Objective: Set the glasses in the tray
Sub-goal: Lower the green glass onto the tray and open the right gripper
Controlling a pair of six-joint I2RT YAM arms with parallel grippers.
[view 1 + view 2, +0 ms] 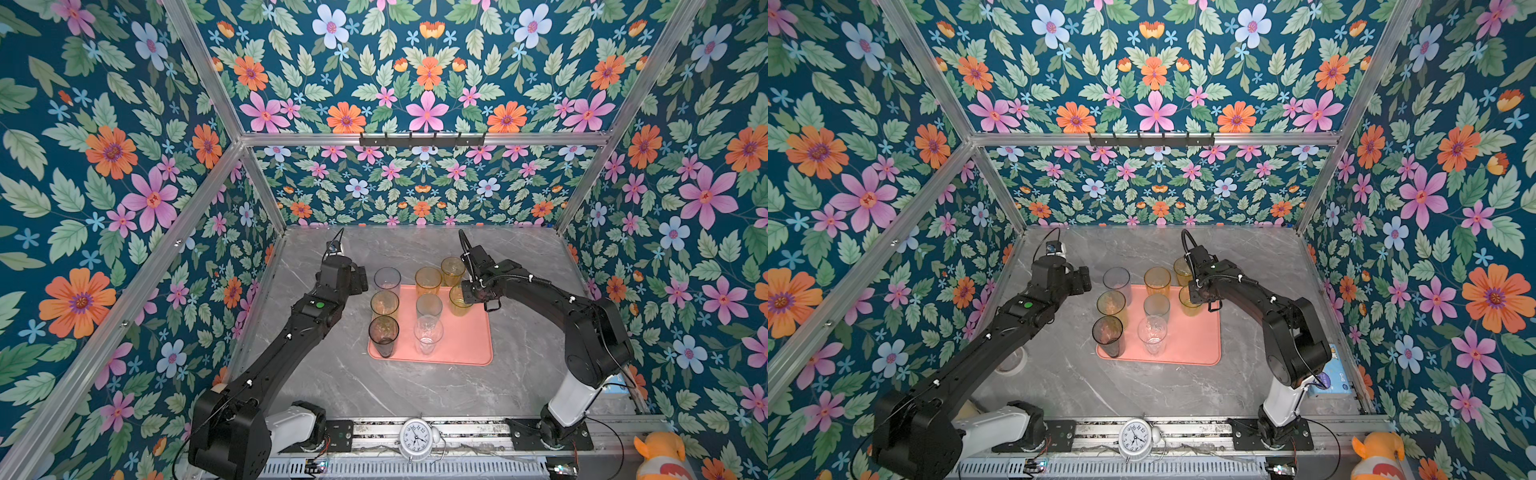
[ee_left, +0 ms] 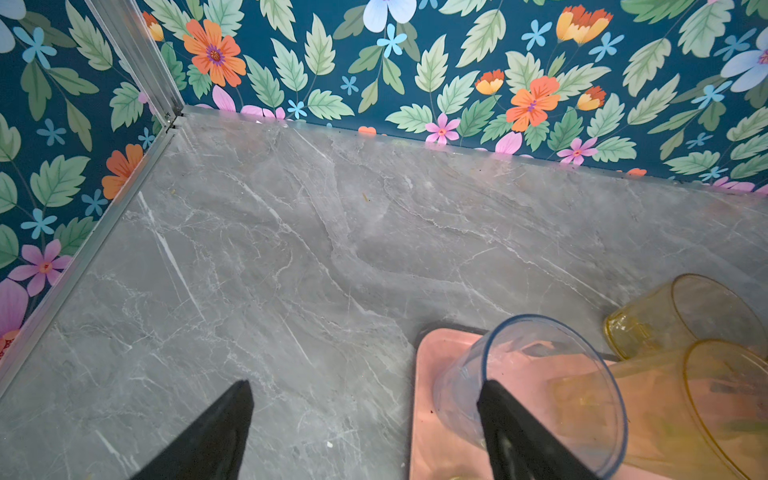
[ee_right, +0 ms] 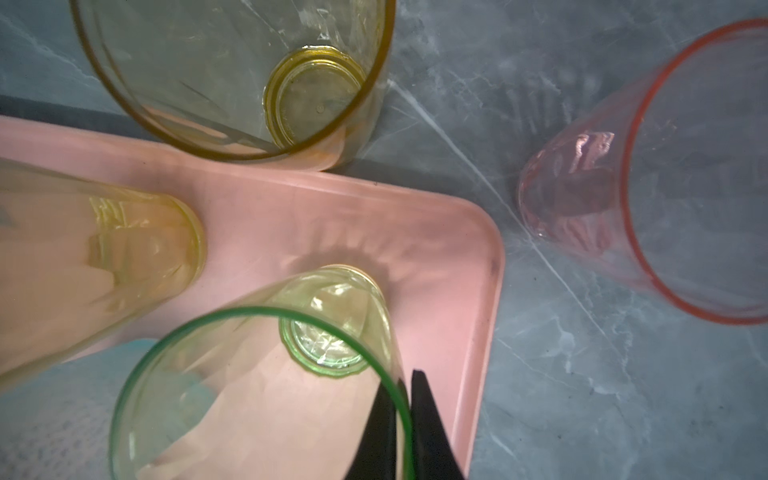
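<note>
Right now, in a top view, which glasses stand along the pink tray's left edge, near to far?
Near to far: smoky grey translucent tumbler → amber translucent tumbler → pale blue translucent tumbler.

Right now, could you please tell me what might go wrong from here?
The right tool pinches the rim of the green glass near a corner of the tray; a skewed release could tip it off. The amber glass stands close beside, so a swing may knock it.
</note>
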